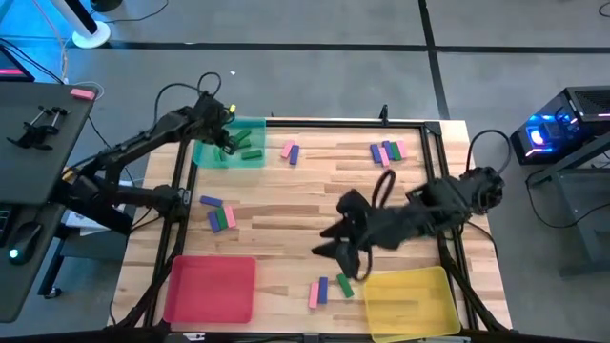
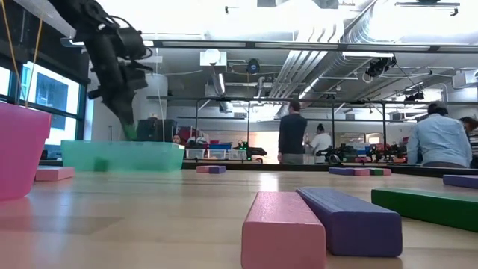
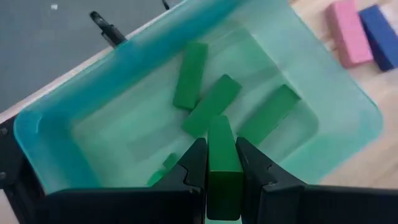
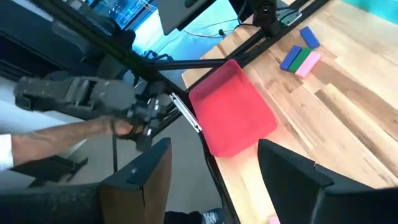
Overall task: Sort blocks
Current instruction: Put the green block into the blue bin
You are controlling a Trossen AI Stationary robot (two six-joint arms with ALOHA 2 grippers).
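Table [image 1: 286,205] w/ three bins: green bin [image 1: 250,129] at the far left corner, red bin [image 1: 210,289] at the near left, yellow bin [image 1: 410,303] near right. Left arm is over the green bin; left tool [image 3: 221,163] is pinched on a green block [image 3: 222,155], block's long axis runs straight out along the fingers, pointing down into the bin. Directly below it in the bin: three more green blocks [image 3: 211,104] lying flat at mixed angles, plus a small green bit partly hidden by the fingers. So the key relation is vertical: held block sits above the bin floor, inside the rim outline, bin dead ahead of the tool. Judgement: a drop from here should land inside, might stack on the ones already there. Low view agrees, left tool hangs just above the green bin's rim. Right arm sits mid-table on the right side, right tool [image 1: 345,250] about half open, nothing in it, just beside the pink/blue/green trio [image 1: 329,289] next to the yellow bin; right arm is clearly nearer that group. Other loose sets: pink+blue pair [image 1: 291,151] right of the green bin, mixed set [image 1: 387,151] far right, blue/green/pink set [image 1: 218,214] on the left, nearer the left arm.
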